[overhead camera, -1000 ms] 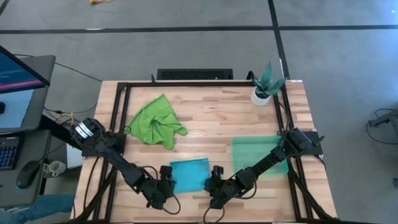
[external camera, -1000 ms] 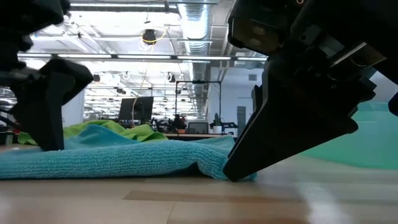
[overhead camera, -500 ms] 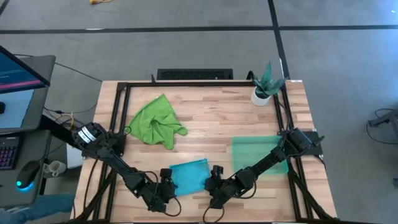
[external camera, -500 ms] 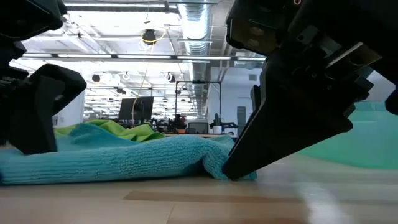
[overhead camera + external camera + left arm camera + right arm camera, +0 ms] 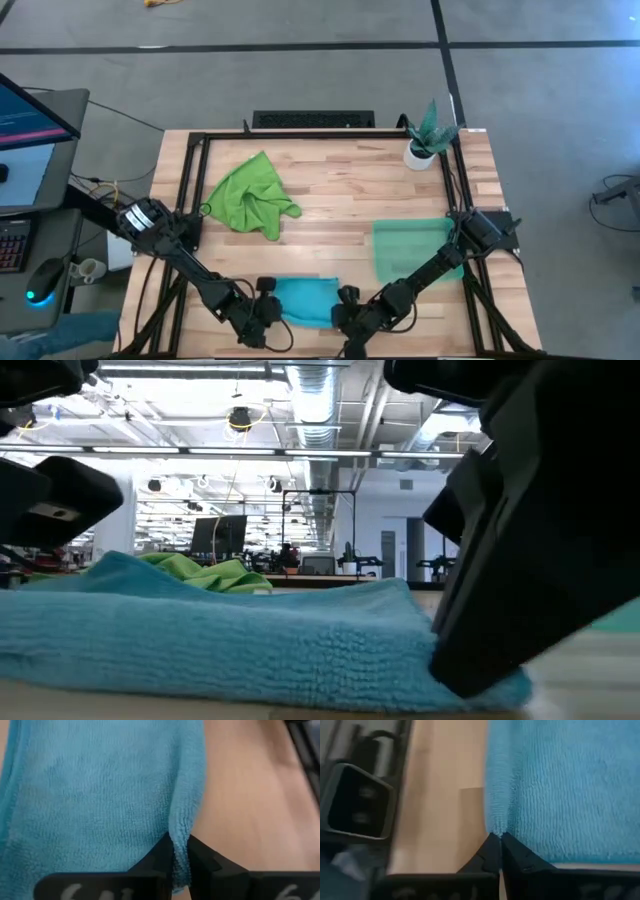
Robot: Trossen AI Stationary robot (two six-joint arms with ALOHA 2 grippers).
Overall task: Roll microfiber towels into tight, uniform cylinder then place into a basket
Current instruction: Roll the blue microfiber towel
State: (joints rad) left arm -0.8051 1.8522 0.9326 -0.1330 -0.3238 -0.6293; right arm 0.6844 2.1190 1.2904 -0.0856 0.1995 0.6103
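On the wooden table (image 5: 340, 190) the teal basket (image 5: 412, 246) sits at the right side, the crumpled lime green towel (image 5: 250, 196) well apart at the left, and the blue towel (image 5: 305, 301) lies at the near edge between both arms. The left gripper (image 5: 179, 854) is pinched on one near corner of the blue towel — the right gripper (image 5: 500, 847) nips the other.

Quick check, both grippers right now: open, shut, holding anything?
Left gripper: shut on the blue towel, pinching its edge.
Right gripper: shut on the blue towel's opposite edge.
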